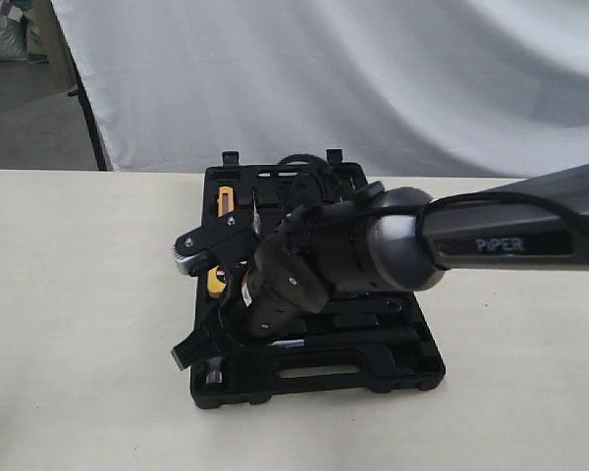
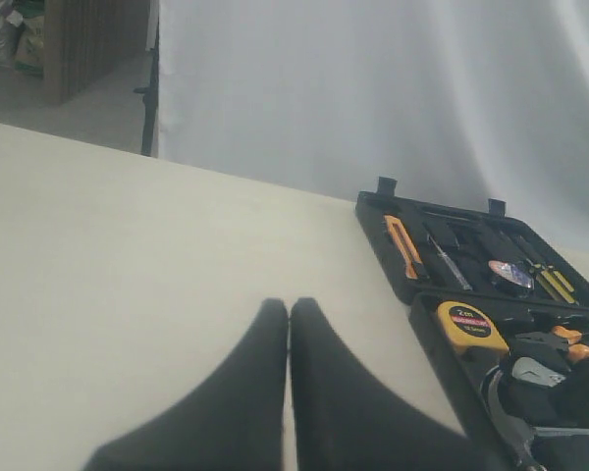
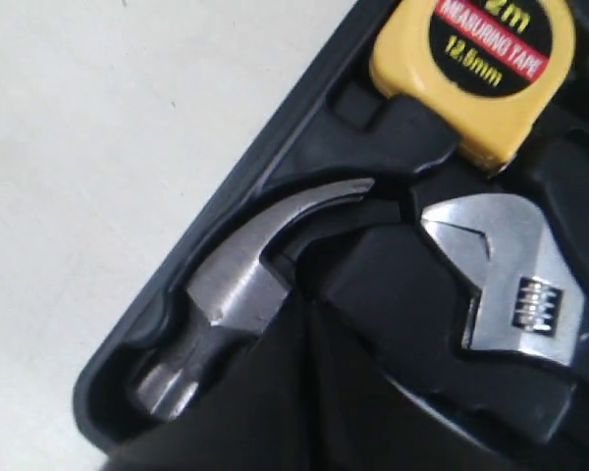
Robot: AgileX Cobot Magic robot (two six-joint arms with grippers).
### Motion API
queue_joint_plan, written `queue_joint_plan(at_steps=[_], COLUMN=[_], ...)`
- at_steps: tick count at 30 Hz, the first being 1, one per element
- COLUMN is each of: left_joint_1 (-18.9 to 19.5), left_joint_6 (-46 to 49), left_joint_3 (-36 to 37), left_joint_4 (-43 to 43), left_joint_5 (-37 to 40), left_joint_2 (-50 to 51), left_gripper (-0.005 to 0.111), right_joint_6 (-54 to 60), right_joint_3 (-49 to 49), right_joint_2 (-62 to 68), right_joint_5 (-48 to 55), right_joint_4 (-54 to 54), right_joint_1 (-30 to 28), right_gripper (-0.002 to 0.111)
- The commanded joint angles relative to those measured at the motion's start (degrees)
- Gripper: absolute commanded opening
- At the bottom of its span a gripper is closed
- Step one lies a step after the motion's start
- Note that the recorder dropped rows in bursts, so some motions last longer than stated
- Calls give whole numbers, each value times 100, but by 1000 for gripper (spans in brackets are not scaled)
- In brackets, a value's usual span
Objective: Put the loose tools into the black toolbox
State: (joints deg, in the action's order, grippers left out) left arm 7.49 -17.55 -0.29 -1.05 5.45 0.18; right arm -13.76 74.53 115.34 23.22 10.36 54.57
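Note:
The black toolbox [image 1: 412,378] lies open on the table. The steel claw hammer's head [image 3: 231,289] sits in a recess at the box's corner, also visible as the hammer head [image 1: 213,374]. The adjustable wrench's silver head [image 3: 510,285] lies in the recess beside it. My right gripper [image 3: 309,306] is shut, its tips just over the hammer's neck; from outside the right gripper [image 1: 184,353] hangs over the box's front left. A blue-and-white tape roll [image 2: 510,275] rests in the far half. My left gripper [image 2: 290,306] is shut and empty over bare table beside the toolbox [image 2: 383,211].
A yellow tape measure [image 3: 481,59] fills its recess beside the hammer claw. An orange utility knife [image 2: 404,245] and orange-handled pliers [image 2: 569,343] lie in the box. The right arm [image 1: 491,240] spans the box from the right. A white curtain hangs behind the table.

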Motion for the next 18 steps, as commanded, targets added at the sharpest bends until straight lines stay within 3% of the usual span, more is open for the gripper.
queue_joint_plan(at_steps=[1, 18], left_joint_1=[145, 145], left_joint_6=[-27, -27], left_joint_3=[-15, -15], left_joint_4=[-25, -25], left_joint_5=[-41, -41], left_joint_2=[-18, -18], left_gripper=[1, 1], right_joint_6=[-35, -210], right_joint_3=[0, -42], right_joint_2=[-584, -2808], right_joint_5=[189, 1401], right_joint_4=[24, 768], right_joint_1=[19, 19], right_gripper=[0, 0])
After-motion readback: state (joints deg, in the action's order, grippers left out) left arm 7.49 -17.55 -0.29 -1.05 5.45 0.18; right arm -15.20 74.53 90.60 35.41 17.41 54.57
